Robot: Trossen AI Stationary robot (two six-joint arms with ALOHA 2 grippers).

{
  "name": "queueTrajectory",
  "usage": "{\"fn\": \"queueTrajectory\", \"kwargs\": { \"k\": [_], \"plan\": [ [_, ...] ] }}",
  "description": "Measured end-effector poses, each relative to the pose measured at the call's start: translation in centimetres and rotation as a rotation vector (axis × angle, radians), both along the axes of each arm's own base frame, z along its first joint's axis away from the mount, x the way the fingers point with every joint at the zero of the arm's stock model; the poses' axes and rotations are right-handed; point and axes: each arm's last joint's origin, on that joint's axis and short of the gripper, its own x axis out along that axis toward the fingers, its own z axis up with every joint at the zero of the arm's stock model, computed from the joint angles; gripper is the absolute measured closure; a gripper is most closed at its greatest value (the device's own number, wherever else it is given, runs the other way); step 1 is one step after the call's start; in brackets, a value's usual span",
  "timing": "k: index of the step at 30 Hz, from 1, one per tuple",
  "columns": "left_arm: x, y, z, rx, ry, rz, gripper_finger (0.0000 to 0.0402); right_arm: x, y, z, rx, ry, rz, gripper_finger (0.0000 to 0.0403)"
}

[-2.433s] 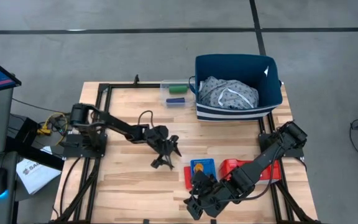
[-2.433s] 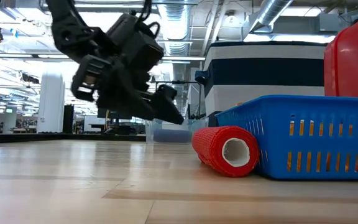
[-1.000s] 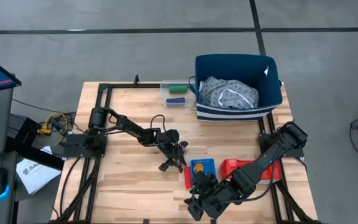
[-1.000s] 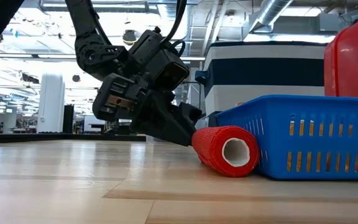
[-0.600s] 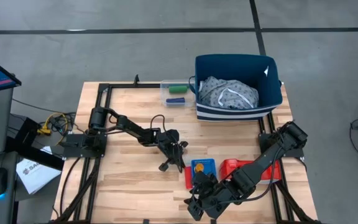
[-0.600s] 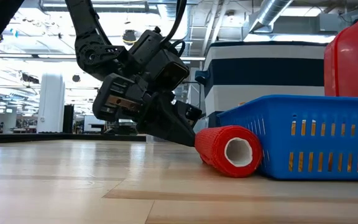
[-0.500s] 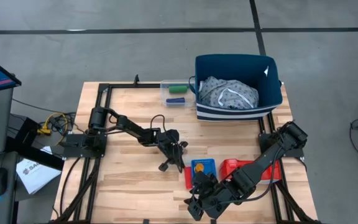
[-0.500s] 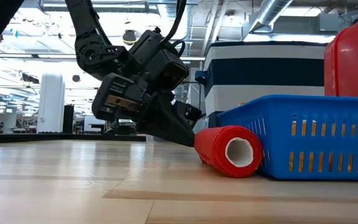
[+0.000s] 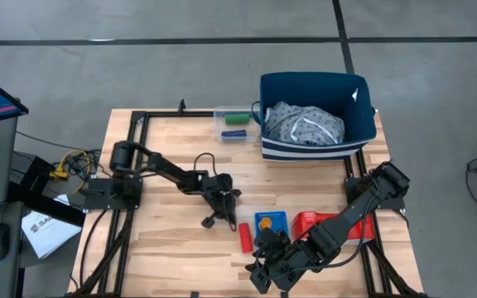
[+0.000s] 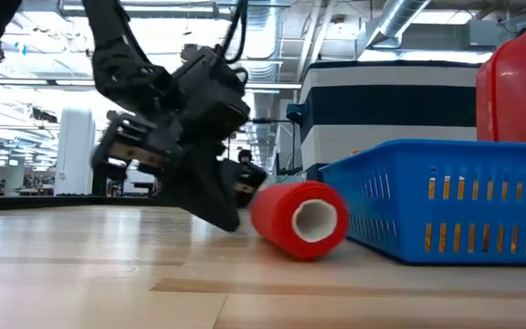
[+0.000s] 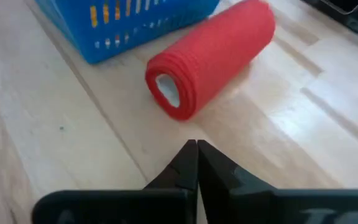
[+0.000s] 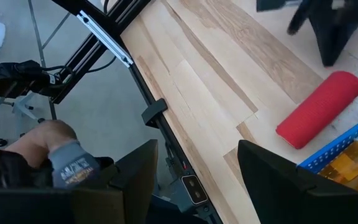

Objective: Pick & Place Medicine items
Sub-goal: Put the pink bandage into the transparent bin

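A red roll (image 9: pixel 244 237) lies on its side on the wooden table, just left of a small blue basket (image 9: pixel 281 218). An orange medicine item (image 12: pixel 354 160) shows inside the basket. My left gripper (image 11: pixel 196 147) is shut and hovers low just left of the roll's open end (image 11: pixel 167 91), apart from it; in the low view the left gripper (image 10: pixel 230 222) stands beside the roll (image 10: pixel 298 217). My right gripper (image 9: pixel 259 277) waits open at the table's near edge, with nothing between its fingers (image 12: pixel 135 177).
A red jug (image 10: pixel 519 82) stands right of the basket. At the back are a navy bin (image 9: pixel 317 116) holding cloth and a clear box (image 9: pixel 234 124) with green and blue blocks. A person's hand (image 12: pixel 48 140) shows beyond the near edge. Bare wood lies left of the roll.
My left gripper has come down toward the table and shut. The red roll, which lay against the blue basket, has rolled a little toward the left, away from the basket, and has turned slightly.
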Motion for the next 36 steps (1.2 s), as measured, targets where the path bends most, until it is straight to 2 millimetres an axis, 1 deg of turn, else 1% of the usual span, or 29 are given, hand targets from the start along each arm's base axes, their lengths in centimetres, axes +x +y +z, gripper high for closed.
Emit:
{"fn": "queueTrajectory", "kwargs": {
  "k": [2, 4, 6, 8, 10, 12, 14, 16, 18, 21, 24, 31, 33, 36],
  "plan": [
    [-1.1, 0.1, 0.8, 0.014, 0.007, 0.005, 0.0401, 0.0, 0.0, 0.0, 0.0, 0.0, 0.0, 0.0184],
    [-1.9, 0.2, 2.2, 0.056, -0.04, 0.036, 0.0395, 0.0, 0.0, 0.0, 0.001, -0.002, 0.0, 0.0184],
    [-2.9, 0.3, 3.4, 0.084, -0.083, 0.048, 0.038, 0.0, 0.0, 0.0, 0.001, -0.003, -0.001, 0.0184],
    [-4.2, 0.2, 4.5, 0.103, -0.122, 0.033, 0.0355, 0.0, 0.0, 0.0, 0.0, -0.002, -0.001, 0.0184],
    [-5.1, -0.3, 5.9, 0.115, -0.184, 0.017, 0.0321, 0.0, 0.0, 0.0, 0.0, -0.001, -0.002, 0.0184],
    [-5.4, -1.3, 7.2, 0.128, -0.242, 0.007, 0.0279, 0.1, -0.1, 0.0, 0.001, -0.002, -0.005, 0.0184],
    [-5.8, -2.6, 7.7, 0.159, -0.275, -0.023, 0.0231, 0.2, -0.3, 0.0, 0.0, 0.001, -0.01, 0.0184],
    [-6.1, -4.1, 7.8, 0.223, -0.304, -0.06, 0.0182, 0.2, -0.4, -0.1, -0.004, 0.007, -0.013, 0.0184],
    [-5.9, -5.6, 7.9, 0.301, -0.342, -0.088, 0.0136, 0.4, -0.7, -0.1, -0.004, 0.011, -0.019, 0.0184],
    [-5.3, -7.2, 7.0, 0.407, -0.348, -0.119, 0.0089, 0.7, -1.2, -0.1, -0.004, 0.016, -0.03, 0.0184],
    [-4.2, -8.0, 6.2, 0.47, -0.347, -0.137, 0.0076, 0.9, -1.4, -0.1, 0.0, 0.018, -0.034, 0.0184],
    [-0.8, -9.1, 4.8, 0.518, -0.328, -0.196, 0.0103, 1.1, -1.7, -0.1, 0.008, 0.028, -0.024, 0.0184],
    [-0.2, -9.3, 4.2, 0.535, -0.302, -0.218, 0.0104, 1.1, -1.7, -0.1, 0.002, 0.027, -0.018, 0.0184],
    [0.8, -9.6, 3.9, 0.544, -0.309, -0.24, 0.0104, 1.1, -1.6, -0.1, -0.002, 0.027, -0.011, 0.0184]
  ]
}}
